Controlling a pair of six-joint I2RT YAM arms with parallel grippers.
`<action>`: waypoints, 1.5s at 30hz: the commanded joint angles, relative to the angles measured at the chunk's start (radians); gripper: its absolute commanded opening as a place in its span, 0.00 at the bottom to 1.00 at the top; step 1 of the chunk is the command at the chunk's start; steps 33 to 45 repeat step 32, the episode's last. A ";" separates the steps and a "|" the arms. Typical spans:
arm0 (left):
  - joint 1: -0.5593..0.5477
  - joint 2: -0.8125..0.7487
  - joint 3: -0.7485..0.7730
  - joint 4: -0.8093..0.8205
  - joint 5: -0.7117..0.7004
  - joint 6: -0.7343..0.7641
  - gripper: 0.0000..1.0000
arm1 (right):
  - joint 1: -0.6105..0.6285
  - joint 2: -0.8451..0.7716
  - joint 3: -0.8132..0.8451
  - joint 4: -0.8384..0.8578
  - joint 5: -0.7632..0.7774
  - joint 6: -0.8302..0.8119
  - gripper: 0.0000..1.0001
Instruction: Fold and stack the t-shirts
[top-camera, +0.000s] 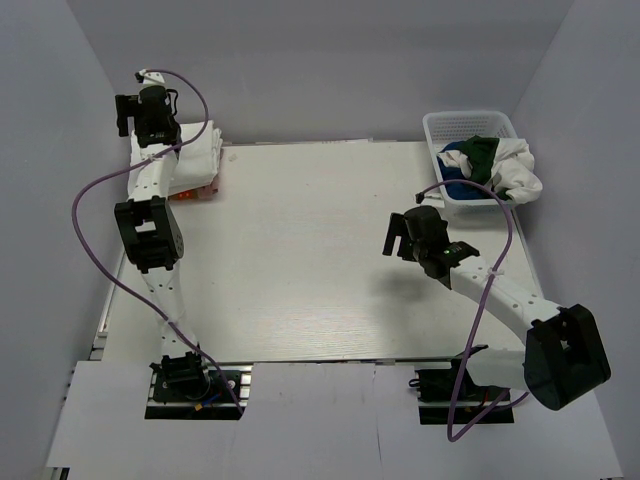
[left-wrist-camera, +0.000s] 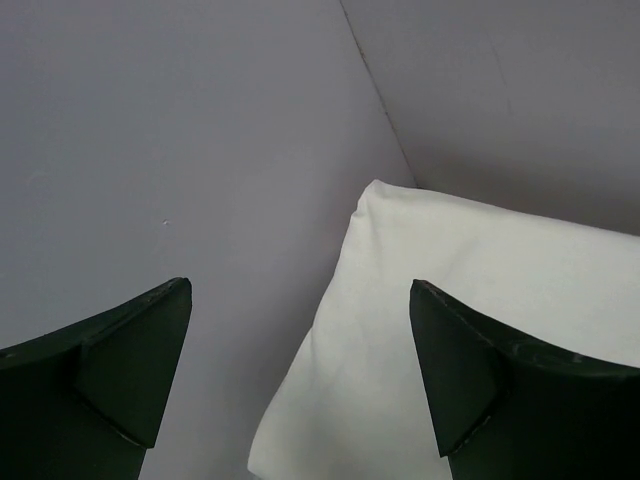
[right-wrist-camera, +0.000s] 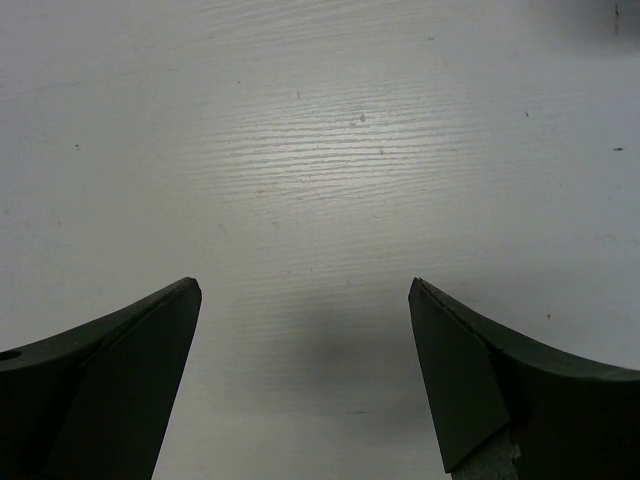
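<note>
Left pincer (left-wrist-camera: 300, 290), jaws apart and empty, hovers over the folded white stack (left-wrist-camera: 480, 330), far across the surface (top-camera: 320, 250) from the basket (top-camera: 470, 118). The right pincer (right-wrist-camera: 305, 285), likewise apart, hangs near the basket. Limp blue, green and white t-shirts (top-camera: 515, 172) tangle in its rigid lattice, so it is best to pinch one layer and lift slowly.

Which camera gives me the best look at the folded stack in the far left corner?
Top external: it shows the folded stack with its layers, though the left arm covers part of it. Left wrist shows only a corner of the top white shirt. Right wrist shows only the table.
</note>
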 joint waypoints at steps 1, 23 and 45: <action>-0.007 -0.098 -0.007 -0.008 -0.008 -0.024 1.00 | 0.001 -0.009 0.040 0.035 -0.005 0.001 0.90; -0.383 -0.815 -0.891 -0.239 0.420 -0.777 1.00 | 0.001 -0.279 -0.203 0.126 -0.109 0.018 0.90; -0.646 -1.009 -1.237 -0.275 0.432 -0.925 1.00 | 0.001 -0.457 -0.331 0.173 -0.112 0.041 0.90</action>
